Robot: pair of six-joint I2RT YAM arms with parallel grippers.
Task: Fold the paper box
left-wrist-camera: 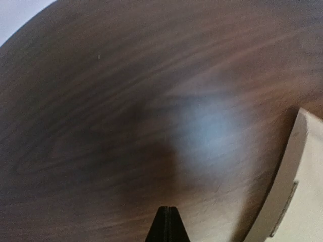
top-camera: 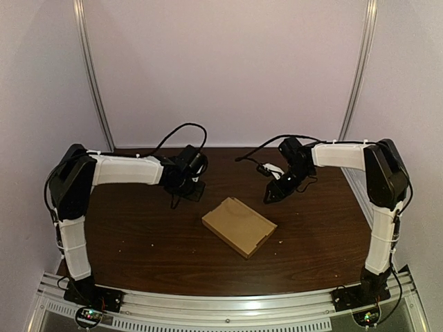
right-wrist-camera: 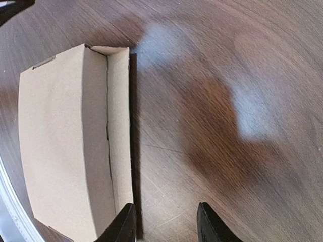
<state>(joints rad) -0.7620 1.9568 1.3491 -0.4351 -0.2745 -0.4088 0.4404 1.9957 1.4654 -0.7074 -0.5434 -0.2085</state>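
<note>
While one paper box [top-camera: 239, 225] lies on the table [top-camera: 138, 235], the left gripper [left-wrist-camera: 168, 218] is pinched together — the right gripper [right-wrist-camera: 166, 220] parted.

No words, numbers or signs can be read on anything that is seen in these views.

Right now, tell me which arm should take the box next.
Right, probably. The right end effector is open, one finger right by the box wall. The left end effector is shut, with only a box corner at its view's edge.
</note>
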